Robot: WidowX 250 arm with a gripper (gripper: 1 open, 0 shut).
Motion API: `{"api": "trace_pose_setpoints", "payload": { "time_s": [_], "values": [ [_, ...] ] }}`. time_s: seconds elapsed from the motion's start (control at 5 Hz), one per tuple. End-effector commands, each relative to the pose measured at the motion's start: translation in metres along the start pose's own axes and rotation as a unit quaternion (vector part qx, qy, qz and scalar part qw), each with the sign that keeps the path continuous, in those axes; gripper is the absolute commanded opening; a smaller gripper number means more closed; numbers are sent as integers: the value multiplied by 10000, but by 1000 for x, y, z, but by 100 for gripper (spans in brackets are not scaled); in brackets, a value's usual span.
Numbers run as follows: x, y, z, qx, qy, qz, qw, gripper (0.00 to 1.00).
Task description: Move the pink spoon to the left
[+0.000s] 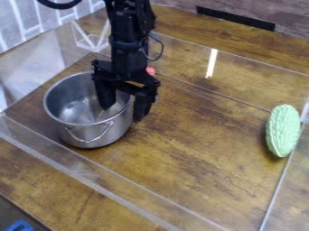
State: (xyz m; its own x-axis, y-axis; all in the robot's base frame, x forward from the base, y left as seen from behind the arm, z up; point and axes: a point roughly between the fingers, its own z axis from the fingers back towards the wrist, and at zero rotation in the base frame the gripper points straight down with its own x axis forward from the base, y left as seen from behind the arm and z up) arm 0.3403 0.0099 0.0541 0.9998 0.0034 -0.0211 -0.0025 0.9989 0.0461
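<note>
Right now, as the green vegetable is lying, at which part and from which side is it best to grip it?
Probably around the middle of the green vegetable, coming from above, one finger at each long side: it lies lengthwise, narrower across, with rounded ends.

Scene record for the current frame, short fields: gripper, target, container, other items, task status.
gripper: open, low over the pot's right rim
target: small bit of pink just behind the gripper, mostly hidden; likely the spoon
container: round steel pot, upright, left of the table's middle
other items: bumpy green vegetable, far right
spoon held: none visible in the gripper
</note>
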Motion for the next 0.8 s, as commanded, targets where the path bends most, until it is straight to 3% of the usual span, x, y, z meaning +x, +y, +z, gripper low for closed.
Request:
{"api": "trace_pose_setpoints", "payload": {
  "time_s": [0.0,0.6],
  "values": [
    [3,6,4,-12,-172,61,9998,100],
    [4,8,-11,-18,-248,70,9997,100]
  ]
}}
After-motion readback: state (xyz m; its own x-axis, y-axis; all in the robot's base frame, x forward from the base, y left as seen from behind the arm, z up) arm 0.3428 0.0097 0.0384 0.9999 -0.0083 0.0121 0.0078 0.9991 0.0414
